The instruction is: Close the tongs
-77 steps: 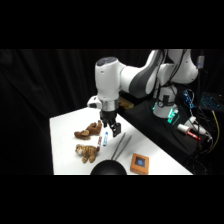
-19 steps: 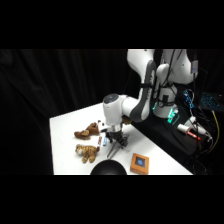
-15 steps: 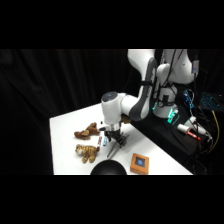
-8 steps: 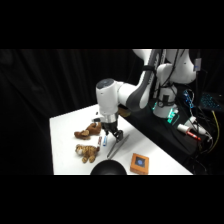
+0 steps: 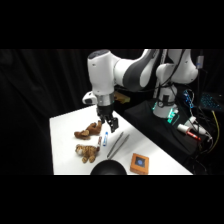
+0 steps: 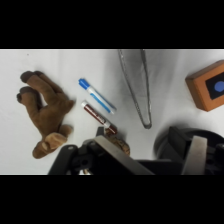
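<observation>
The tool has lifted off the desk and hangs in the air, fingers apart and empty. The tongs lie flat below it, right of the small blue-and-white tube, their arms still apart, so the closing isn't done. A second ago the tool sat low, right at the tongs; now it is well clear.

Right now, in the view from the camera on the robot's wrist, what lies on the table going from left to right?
Brown plush toy → blue-and-white tube → grey metal tongs → orange block with a blue spot.
</observation>
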Motion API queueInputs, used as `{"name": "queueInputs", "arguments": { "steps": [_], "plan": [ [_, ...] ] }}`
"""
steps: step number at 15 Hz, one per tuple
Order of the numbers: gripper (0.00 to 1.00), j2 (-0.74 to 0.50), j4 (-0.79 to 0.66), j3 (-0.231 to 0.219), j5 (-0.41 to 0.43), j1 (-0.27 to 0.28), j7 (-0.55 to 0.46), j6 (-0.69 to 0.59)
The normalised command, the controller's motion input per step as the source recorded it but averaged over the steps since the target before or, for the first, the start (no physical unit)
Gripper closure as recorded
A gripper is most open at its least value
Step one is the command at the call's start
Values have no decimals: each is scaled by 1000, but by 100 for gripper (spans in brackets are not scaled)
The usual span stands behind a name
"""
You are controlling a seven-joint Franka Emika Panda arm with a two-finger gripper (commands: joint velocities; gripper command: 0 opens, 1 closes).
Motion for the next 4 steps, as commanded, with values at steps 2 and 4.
{"name": "queueInputs", "arguments": {
  "steps": [2,4],
  "plan": [
    [0,-124,197,-63,-24,59,254,-318],
    [0,-86,173,-50,12,53,219,-232]
  ]
}}
